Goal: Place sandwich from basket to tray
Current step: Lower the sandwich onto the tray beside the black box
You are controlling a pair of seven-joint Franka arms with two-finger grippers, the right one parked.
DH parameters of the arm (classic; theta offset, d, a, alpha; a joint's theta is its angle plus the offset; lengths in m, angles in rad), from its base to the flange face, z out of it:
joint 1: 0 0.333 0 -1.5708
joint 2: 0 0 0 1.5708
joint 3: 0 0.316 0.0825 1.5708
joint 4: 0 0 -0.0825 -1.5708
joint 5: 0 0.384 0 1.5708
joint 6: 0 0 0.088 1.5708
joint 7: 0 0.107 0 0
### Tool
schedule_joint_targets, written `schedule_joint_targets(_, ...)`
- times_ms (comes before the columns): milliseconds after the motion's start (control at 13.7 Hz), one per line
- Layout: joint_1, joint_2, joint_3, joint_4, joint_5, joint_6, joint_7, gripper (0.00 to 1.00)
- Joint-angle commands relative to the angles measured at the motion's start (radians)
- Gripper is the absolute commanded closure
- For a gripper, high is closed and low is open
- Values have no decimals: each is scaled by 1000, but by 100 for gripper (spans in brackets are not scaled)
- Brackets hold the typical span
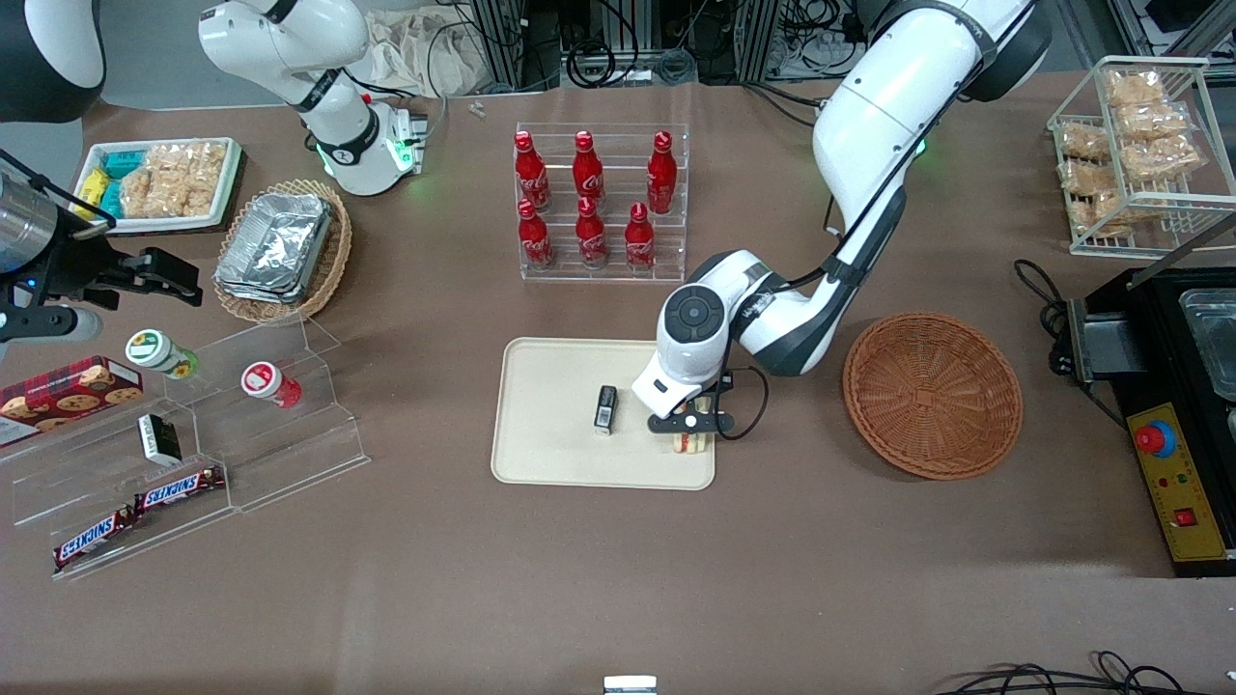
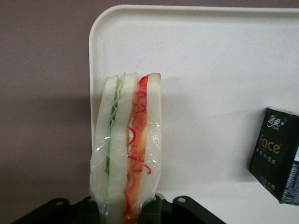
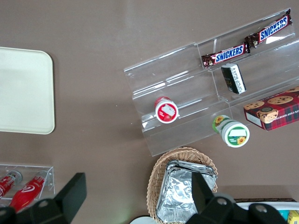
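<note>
One sandwich is in play, and it sits clamped between the fingers of the gripper, held over the tray near the rim on the basket's side. In the wrist view the wedge stands on edge, its bread layers and its red and green filling facing the camera, with a clear wrap glinting over the lower part. Whether its underside already touches the tray cannot be told from these views.

It looks light and soft: white bread that will squash or crease under a hard pinch, and loose filling that could slide out sideways if the slices are sheared. The film is probably slick, so a grip on the broad flat faces, as the fingers have it here, seems the sound one; pinching across the cut edge would likely press the filling out. A gentle hold and a low release should do, since a wedge set on its narrow side may tip over.

A small black box stands on the tray near the sandwich, apart from it. The basket lies empty, toward the working arm's end of the table.
</note>
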Motion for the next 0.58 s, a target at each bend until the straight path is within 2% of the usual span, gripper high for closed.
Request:
schedule_joint_targets(0, -3, 3, 4, -10, 22, 30, -13, 86)
schedule_joint_targets(73, -3, 5, 5, -10, 22, 34, -14, 82)
schedule_joint_targets(146, -3, 9, 5, -8, 22, 38, -19, 70)
schedule_joint_targets(219, -3, 9, 5, -8, 20, 38, -25, 47)
schedule_joint_targets(292, -5, 9, 5, -8, 22, 38, -25, 2)
schedule_joint_targets(510, -7, 6, 5, -3, 20, 37, -27, 0)
